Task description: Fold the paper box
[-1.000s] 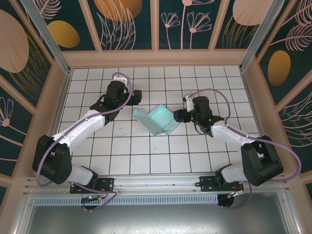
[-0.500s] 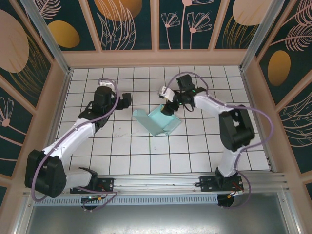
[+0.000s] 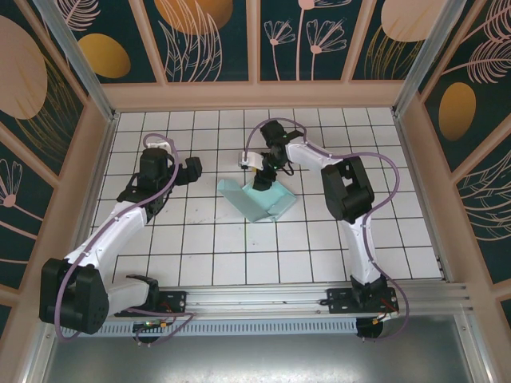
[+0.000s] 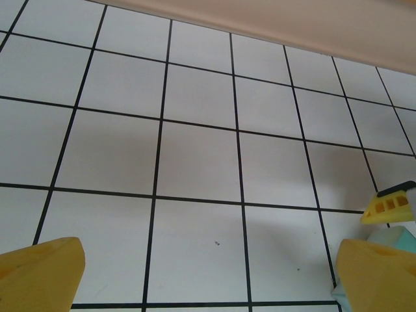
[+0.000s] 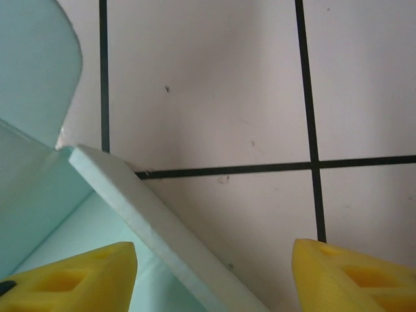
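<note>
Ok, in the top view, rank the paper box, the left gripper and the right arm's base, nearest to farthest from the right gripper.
1. paper box: its far edge is right at the right gripper.
2. left gripper: off to the left.
3. right arm's base: bottom of the view, right side.

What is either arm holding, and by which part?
Nothing held. The right gripper straddles a wall of the paper box, jaws open; the left gripper hangs open over tiles.
</note>
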### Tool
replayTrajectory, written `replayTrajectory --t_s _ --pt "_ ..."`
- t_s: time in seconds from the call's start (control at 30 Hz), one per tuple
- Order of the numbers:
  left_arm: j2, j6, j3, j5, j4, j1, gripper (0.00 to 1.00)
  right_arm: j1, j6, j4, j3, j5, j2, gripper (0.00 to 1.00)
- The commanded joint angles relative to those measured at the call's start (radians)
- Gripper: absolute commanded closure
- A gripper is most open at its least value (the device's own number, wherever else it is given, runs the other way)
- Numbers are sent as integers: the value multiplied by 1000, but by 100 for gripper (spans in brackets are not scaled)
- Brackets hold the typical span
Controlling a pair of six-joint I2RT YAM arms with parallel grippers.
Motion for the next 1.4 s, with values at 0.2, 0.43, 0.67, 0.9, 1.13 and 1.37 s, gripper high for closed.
replayTrajectory --t_s 0.2,0.43,0.67,0.9,1.13,1.37 --pt "-12 -17 -27 45 23 10 1 -58 72 93 -166 41 -167 75" --pt "10 -33 -27 79 55 9 1 -104 262 332 -403 109 -331 81" --pt "43 -52 -26 98 75 10 2 -112 575 619 -670 186 -524 81" --pt "84 -55 -14 146 109 10 2 -114 446 595 -696 -23 -574 45" --pt "83 -53 -28 164 114 9 1 -67 232 327 -420 -50 -339 44" --pt "66 -26 -53 146 93 10 1 -26 151 102 -194 -31 -151 50"
